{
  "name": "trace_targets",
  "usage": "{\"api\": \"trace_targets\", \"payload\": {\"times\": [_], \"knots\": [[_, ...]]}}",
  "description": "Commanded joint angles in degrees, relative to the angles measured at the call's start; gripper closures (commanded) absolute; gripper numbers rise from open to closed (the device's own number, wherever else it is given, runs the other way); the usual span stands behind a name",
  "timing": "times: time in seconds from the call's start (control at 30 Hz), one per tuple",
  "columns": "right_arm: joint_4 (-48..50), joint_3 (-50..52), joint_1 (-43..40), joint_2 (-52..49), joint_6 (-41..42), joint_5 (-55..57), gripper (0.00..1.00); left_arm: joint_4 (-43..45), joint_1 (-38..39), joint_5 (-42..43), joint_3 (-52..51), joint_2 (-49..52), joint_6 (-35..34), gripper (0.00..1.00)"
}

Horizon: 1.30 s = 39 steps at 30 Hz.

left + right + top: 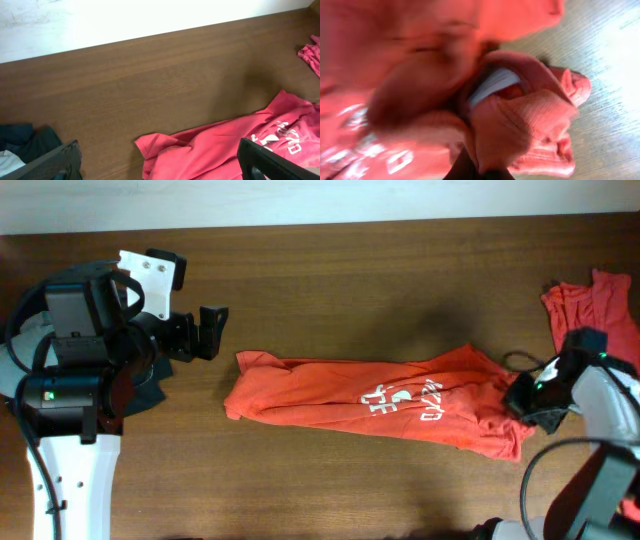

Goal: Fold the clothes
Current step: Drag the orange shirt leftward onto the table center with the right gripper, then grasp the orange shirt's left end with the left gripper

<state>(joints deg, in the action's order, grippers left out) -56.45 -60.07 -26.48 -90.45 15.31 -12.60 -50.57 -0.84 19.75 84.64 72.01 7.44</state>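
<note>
**Inspector:** Which step is in hand?

**Robot:** By my judgement, the first grasp before any fold. My right gripper is closed tight on the right end of the orange-red short-sleeved cotton T-shirt. The wrist view shows bunched cloth pressed up close, with a pale strip in the folds that may be the tag; I cannot tell. My left gripper stands fully open and holds nothing. It hangs just left of the garment, apart from it.

**Inspector:** Location and condition of the T-shirt?

**Robot:** It lies across the middle of the dark brown wooden table, drawn into a long rumpled band running left to right. The white lettering shows, creased, right of centre. No fold is made. A second red garment sits at the far right and a dark navy cloth under my left arm.

**Inspector:** What does the next move call for?

**Robot:** Probably my right jaws moving the shirt alone, while my left arm stays parked. A one-sided pull risks more bunching.
</note>
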Motion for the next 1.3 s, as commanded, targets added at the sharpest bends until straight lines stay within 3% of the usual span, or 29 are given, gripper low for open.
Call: {"api": "trace_targets", "payload": {"times": [0.0, 0.2, 0.4, 0.5, 0.6, 0.7, 0.87, 1.0, 1.13, 1.27], "knots": [[-0.79, -7.91, 1.09, 8.7, -6.67, -12.35, 0.96, -0.04, -0.17, 0.87, 0.7, 0.02, -0.15, 0.01], [2.71, -21.07, 0.96, 18.93, -7.78, -14.75, 0.96, -0.02, -0.17, 0.87, 0.7, 0.02, -0.15, 0.01], [3.19, -43.06, -4.57, 18.67, -2.1, -0.26, 0.92, 0.0, -0.17, 0.83, 0.7, 0.02, -0.13, 0.01], [2.62, -50.93, -6.38, 15.89, -1.29, -2.89, 0.92, 0.17, -0.17, 0.83, 0.7, 0.02, -0.13, 0.01], [3.43, -54.49, -4.68, 13.38, -1.27, -13.9, 0.95, 0.9, -0.17, 0.81, 0.7, 0.02, -0.13, 0.01], [4.2, -54.49, 2.14, 10.91, -1.29, -20.09, 0.96, 1.95, -0.2, 0.13, 0.7, 0.02, -0.13, 0.01], [3.78, -54.49, 18.73, 4.46, -3.1, -20.15, 0.96, 2.78, -0.2, -0.09, 0.7, 0.02, -0.13, 0.01], [3.82, -54.49, 35.58, -5.33, -3.19, -19.71, 0.96, 2.75, -0.2, -5.86, 0.7, -0.17, -0.15, 0.01], [5.05, -54.47, 46.14, -14.86, -2.36, -19.74, 0.95, 2.89, -0.2, -10.29, 0.72, -1.03, -0.15, 0.01], [9.51, -54.49, 55.21, -22.64, -3.02, -19.78, 0.68, 3.39, -0.2, -11.8, 0.72, -2.03, -0.13, 0.01]]}}
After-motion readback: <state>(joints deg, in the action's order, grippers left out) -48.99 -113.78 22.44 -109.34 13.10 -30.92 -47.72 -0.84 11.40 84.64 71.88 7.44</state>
